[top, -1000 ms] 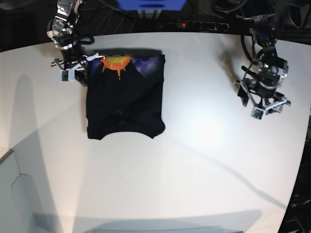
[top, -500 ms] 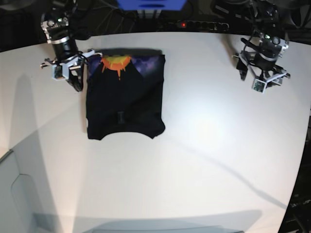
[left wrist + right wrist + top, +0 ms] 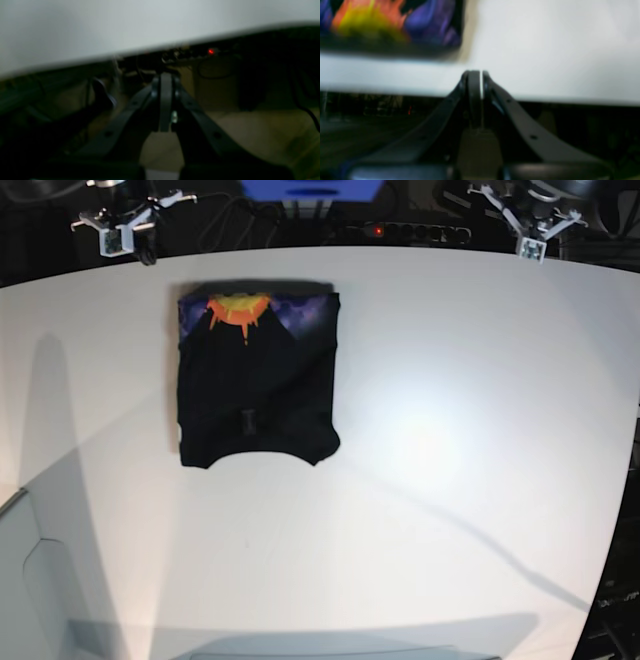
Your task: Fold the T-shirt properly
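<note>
1. Right gripper (image 3: 128, 225): off the table's (image 3: 450, 430) far left edge, fingers pressed together, holding nothing.
2. T-shirt (image 3: 257, 375): folded, flat on the table's left half, orange print at its far edge.
3. Left gripper (image 3: 528, 220): beyond the far right edge, fingers pressed together.

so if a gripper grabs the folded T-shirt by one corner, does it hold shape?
Probably not. The T-shirt looks like soft layered cloth, so it would likely droop and unfold. It lies flat on the smooth white table, so pushing may slide or bunch it.
</note>
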Robot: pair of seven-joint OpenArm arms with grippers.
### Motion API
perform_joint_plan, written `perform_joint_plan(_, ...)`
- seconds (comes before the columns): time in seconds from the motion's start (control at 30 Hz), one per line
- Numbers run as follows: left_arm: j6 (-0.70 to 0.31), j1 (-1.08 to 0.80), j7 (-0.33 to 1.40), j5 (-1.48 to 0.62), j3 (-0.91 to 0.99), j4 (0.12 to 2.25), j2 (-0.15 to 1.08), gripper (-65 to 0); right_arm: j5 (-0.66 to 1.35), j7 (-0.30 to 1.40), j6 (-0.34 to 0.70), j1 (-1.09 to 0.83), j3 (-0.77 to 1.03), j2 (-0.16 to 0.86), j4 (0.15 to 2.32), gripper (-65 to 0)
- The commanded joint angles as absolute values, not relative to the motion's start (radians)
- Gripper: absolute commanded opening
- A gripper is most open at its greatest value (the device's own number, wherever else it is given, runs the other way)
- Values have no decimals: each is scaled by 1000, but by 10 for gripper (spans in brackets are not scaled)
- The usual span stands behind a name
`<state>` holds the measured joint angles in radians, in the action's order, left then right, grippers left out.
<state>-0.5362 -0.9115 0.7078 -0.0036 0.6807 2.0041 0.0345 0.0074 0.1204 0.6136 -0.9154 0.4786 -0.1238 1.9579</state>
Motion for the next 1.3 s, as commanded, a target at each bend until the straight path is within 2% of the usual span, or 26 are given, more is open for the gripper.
perform_joint_plan(0.0, -532, -934, 700, -2, 699, 2012, 25, -650, 24, 96, 616, -943, 481, -108, 1972, -650)
perform_joint_plan(0.17, -529, -970, 699, 2, 679, 1943, -22, -650, 24, 110, 616, -1020, 447, -65, 1908, -650)
perform_joint_plan(0.33, -521, -891, 673, 1, 621, 1701, -16, -650, 44, 170, 616, -986, 351, 30, 1638, -650)
perform_joint_plan(0.47, -519, -806, 473, 7, 616, 1408, -24, -650, 97, 145, 615, -855, 282, 105, 1307, -650)
perform_joint_plan(0.6, -507, -679, 262, 33, 616, 987, 1, -650, 68, -62, 605, -699, 220, 127, 937, -650)
perform_joint_plan(0.7, -435, -573, 120, 85, 616, 710, 42, -650, 35, -232, 504, -624, 197, 127, 743, -650)
perform_joint_plan(0.83, -394, -441, -139, 159, 616, 394, 64, -650, 4, -461, 352, -499, 58, 127, 438, -650)
perform_joint_plan(0.93, -314, -354, -203, 232, 616, 226, 73, -650, 2, -555, 186, -389, -42, 120, 208, -650)
perform_joint_plan(1.07, -179, -280, -205, 308, 616, 154, 58, -650, 2, -575, 7, -302, -125, 93, 82, -650)
perform_joint_plan(1.17, -156, -266, -202, 360, 618, 156, 35, -650, 2, -573, -42, -294, -139, 84, 81, -650)
perform_joint_plan(1.27, -151, -254, -202, 372, 618, 156, 28, -650, 2, -573, -44, -294, -140, 68, 81, -650)
